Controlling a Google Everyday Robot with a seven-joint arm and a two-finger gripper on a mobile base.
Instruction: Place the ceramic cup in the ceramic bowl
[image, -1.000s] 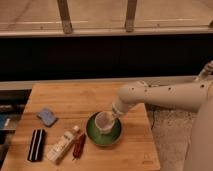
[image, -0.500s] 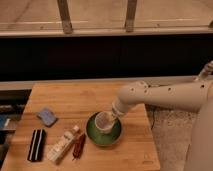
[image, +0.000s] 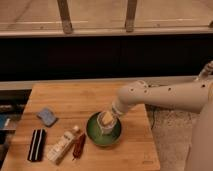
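The green ceramic bowl (image: 99, 137) sits on the wooden table (image: 75, 97), right of centre near the front. The pale ceramic cup (image: 107, 120) is inside the bowl's rim on its right side, tilted. My gripper (image: 110, 117) reaches down from the right, at the end of the white arm (image: 165, 97), and sits right at the cup over the bowl. The arm's end covers the cup's upper part.
A blue sponge (image: 47, 116) lies at the table's left. A black striped item (image: 36, 144), a white carton (image: 62, 145) and a dark red packet (image: 79, 145) lie along the front left. The table's right edge is just beyond the bowl.
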